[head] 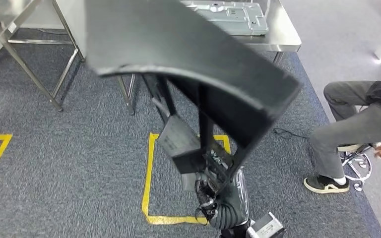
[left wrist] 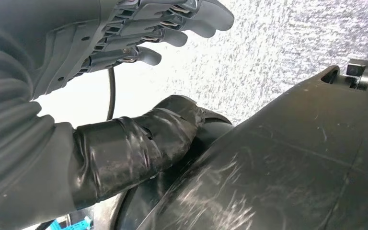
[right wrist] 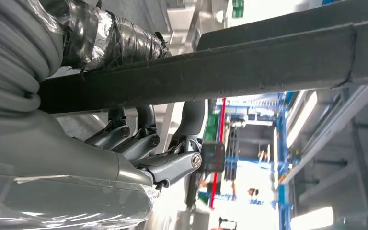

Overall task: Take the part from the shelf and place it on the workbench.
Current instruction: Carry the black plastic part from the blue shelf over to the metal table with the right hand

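The part [head: 188,54] is a large black curved panel on a frame of thin black bars, held up close in front of the head view. My right hand [head: 212,197] grips a lower bar of its frame. In the right wrist view that bar [right wrist: 211,72] runs between the taped thumb and the curled fingers of my right hand [right wrist: 139,143]. In the left wrist view my left hand [left wrist: 124,43] has its fingers spread off the part, and its taped thumb rests against the part's curved black surface [left wrist: 278,163]. The steel workbench [head: 283,42] stands ahead.
A grey metal plate [head: 233,17] lies on the workbench. A second steel table [head: 10,25] stands at the far left. A person [head: 357,124] sits on a stool at the right. A yellow tape square [head: 150,178] marks the grey carpet below me.
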`<state>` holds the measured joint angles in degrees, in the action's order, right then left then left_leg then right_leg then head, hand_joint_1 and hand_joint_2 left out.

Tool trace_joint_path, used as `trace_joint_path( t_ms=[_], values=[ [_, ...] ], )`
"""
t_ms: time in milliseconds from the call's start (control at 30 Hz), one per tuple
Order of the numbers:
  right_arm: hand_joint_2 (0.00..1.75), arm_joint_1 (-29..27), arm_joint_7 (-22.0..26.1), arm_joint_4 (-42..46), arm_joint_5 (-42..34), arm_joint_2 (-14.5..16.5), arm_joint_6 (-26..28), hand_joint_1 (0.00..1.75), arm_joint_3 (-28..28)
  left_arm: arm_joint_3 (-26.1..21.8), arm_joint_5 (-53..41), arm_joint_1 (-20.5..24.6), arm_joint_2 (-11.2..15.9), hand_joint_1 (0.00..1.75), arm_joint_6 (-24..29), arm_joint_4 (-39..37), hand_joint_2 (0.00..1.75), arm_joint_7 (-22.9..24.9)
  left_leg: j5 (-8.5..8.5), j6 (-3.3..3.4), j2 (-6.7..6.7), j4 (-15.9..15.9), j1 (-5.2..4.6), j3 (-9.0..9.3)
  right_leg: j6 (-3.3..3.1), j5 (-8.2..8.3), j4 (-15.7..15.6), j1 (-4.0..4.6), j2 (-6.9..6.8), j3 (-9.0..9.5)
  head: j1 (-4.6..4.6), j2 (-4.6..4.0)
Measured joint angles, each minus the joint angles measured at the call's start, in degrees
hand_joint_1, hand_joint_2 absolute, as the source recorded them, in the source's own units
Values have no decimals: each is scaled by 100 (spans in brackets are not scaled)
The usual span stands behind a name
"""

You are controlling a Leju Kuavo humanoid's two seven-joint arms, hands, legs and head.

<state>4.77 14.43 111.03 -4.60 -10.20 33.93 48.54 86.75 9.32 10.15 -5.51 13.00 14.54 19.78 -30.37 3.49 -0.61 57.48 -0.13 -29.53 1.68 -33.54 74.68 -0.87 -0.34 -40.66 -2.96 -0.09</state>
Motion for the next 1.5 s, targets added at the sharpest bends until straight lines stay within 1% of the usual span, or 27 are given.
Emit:
trace_joint_path(
  t_ms=[67,167,200,233,333,367,433,500,567,600,633,700,733,767,833,900,933,1000,1067,1100,1133,1200,1233,1267,1367,1433,1500],
  values=[
    [175,-4,-2,1,20,-13,-3,175,0,0,1,-20,10,0,26,-1,175,1,-132,-4,-25,0,-17,176,-20,105,-86,0,7,-193,13,0],
    [175,-6,-2,8,25,-27,-5,175,0,0,4,-48,16,0,36,-1,175,2,-378,-33,-53,-5,-30,477,-96,870,-1039,30,18,-45,22,0],
    [175,-6,-2,13,25,-31,-9,175,1,0,9,-51,18,0,37,-1,175,2,-459,-60,-56,-12,-27,537,-119,1033,-1238,62,22,13,11,0],
    [175,-8,-2,21,26,-34,-17,175,1,0,13,-52,20,0,38,-1,175,3,-513,-94,-56,-24,-12,601,-142,1107,-1336,99,27,55,0,0],
    [175,27,-3,51,25,-35,-66,175,2,0,19,-35,24,0,39,-1,175,5,-425,-208,-42,222,35,631,-243,936,-1427,144,50,284,-8,1],
    [175,52,3,59,23,-34,-83,175,2,-1,20,-33,24,0,40,-1,175,5,-323,-237,-35,512,42,490,-282,870,-1463,131,50,395,-15,1],
    [175,85,39,69,-9,-33,-117,175,2,-5,57,-28,25,0,47,-1,175,-2,-279,-286,-24,1226,55,-10,-330,725,-1498,102,42,608,-32,0],
    [175,89,114,72,-86,-31,-160,175,2,-28,151,-19,37,0,55,-1,175,-13,-655,-332,-6,1647,59,-539,-333,543,-1505,82,39,819,-38,0],
    [175,77,250,63,-214,-17,-215,175,2,-66,259,-6,68,0,29,-1,175,-22,-1050,-357,16,1561,61,-868,-320,336,-1506,64,49,1086,-39,0],
    [175,65,336,52,-290,-2,-241,175,2,-86,300,-4,91,0,-5,-1,175,-26,-1015,-350,25,1359,61,-959,-309,224,-1508,55,54,1237,-39,0],
    [175,50,424,35,-368,16,-258,175,2,-101,339,-9,116,0,-49,-1,175,-30,-675,-331,35,1092,58,-1010,-293,108,-1516,48,56,1370,-39,0],
    [175,25,580,-26,-506,52,-279,175,2,-128,415,-26,172,0,-139,-3,175,-35,184,-279,60,676,12,-1046,-230,-98,-1515,46,70,1592,-32,1],
    [175,18,634,-58,-562,67,-286,175,2,-151,460,-33,189,0,-170,-4,175,-36,483,-248,70,582,-11,-1032,-186,-165,-1540,48,74,1660,-28,1],
    [175,14,670,-93,-609,80,-293,175,2,-182,501,-35,202,0,-189,-6,175,-34,534,-217,68,543,-31,-1002,-144,-156,-1506,52,77,1700,-26,1],
    [175,26,708,-141,-679,102,-301,175,2,-255,574,-34,207,0,-188,-6,175,-29,475,-152,48,423,-17,-840,-84,53,-1203,49,66,1577,-18,2],
    [175,59,741,-187,-744,114,-304,175,2,-328,652,-45,208,0,-138,-6,175,-25,411,-93,33,253,1,-600,-55,255,-595,38,59,1205,6,4],
    [175,72,749,-210,-773,116,-305,175,2,-365,701,-56,208,0,-100,-6,175,-24,368,-70,29,177,6,-475,-45,212,-335,30,56,981,15,5],
    [175,85,755,-261,-811,117,-308,175,2,-444,803,-84,216,0,-30,-9,175,-14,258,-46,9,53,7,-223,-15,-179,-73,21,56,564,33,6],
    [175,85,755,-308,-819,117,-309,175,2,-510,867,-132,239,0,4,-16,175,-2,109,-62,-20,-23,7,49,18,-530,-199,-6,55,290,43,6],
    [175,85,755,-329,-819,117,-309,175,2,-530,879,-156,251,0,8,-21,175,2,20,-76,-32,-42,8,184,30,-476,-407,-26,55,222,46,6],
    [175,84,756,-351,-819,117,-309,175,2,-542,884,-181,259,0,10,-24,175,2,-75,-94,-41,-52,8,301,37,-182,-700,-49,54,190,50,5],
    [175,78,760,-395,-819,117,-308,175,2,-561,886,-198,267,0,14,-26,175,-1,-272,-142,-62,-40,4,493,21,636,-1212,-56,34,182,56,5],
    [175,74,761,-411,-819,121,-309,175,2,-578,887,-197,272,0,16,-26,175,-2,-363,-176,-71,-58,10,559,-7,909,-1347,-33,32,210,55,4],
    [175,76,764,-422,-819,128,-309,175,2,-597,888,-192,276,0,19,-27,175,-3,-401,-218,-75,-36,19,622,-46,1004,-1397,-5,35,244,57,5],
    [175,110,767,-426,-814,175,-303,175,2,-638,888,-169,278,0,31,-27,175,-21,-369,-311,-55,202,74,632,-193,942,-1452,38,79,408,59,5],
    [175,114,761,-428,-801,193,-283,175,2,-656,870,-149,277,0,31,-27,175,-51,-503,-343,-38,738,83,326,-275,900,-1461,43,76,487,54,5],
    [175,106,743,-437,-789,193,-241,175,2,-674,824,-140,278,0,28,-27,175,-89,-823,-358,-28,1392,77,-167,-316,841,-1462,54,69,533,51,4]
  ],
)
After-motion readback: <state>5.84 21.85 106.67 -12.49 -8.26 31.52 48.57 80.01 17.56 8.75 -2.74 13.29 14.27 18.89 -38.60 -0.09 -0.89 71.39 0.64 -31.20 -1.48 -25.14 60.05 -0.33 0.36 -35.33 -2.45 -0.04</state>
